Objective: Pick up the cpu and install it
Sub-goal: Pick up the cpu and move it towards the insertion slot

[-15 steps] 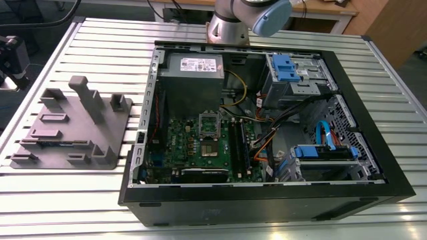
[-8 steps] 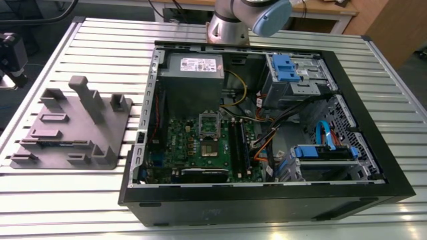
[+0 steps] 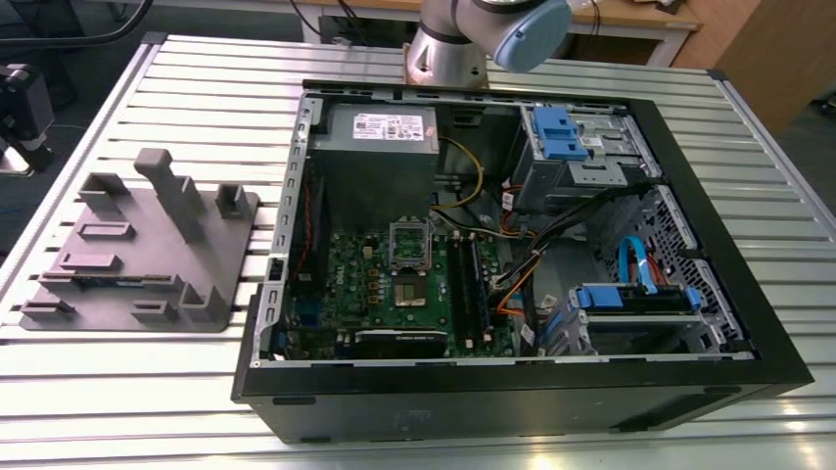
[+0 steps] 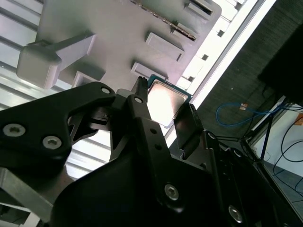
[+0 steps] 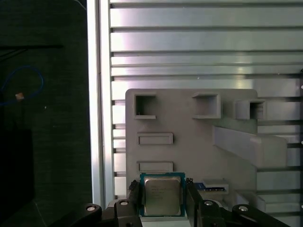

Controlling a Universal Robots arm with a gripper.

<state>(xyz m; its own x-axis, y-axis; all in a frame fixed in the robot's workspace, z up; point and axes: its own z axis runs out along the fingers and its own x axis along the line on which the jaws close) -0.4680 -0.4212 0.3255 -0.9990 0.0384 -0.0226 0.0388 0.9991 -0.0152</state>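
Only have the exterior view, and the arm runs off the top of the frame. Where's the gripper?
Observer: In both wrist views the gripper is over the grey fixture, right at the cpu.
Operator: Chip which way up?
Observer: Metal lid up, with a green rim around it, in the first wrist view.
Operator: Lifted yet?
Observer: Yes. It is held between the fingers, up in the air.

Cpu [image 5: 163,195] near edge hidden behind pincer [image 5: 163,201] body in first wrist view; fingers hold it. Arm [image 3: 487,34] cut off at exterior view's top edge.
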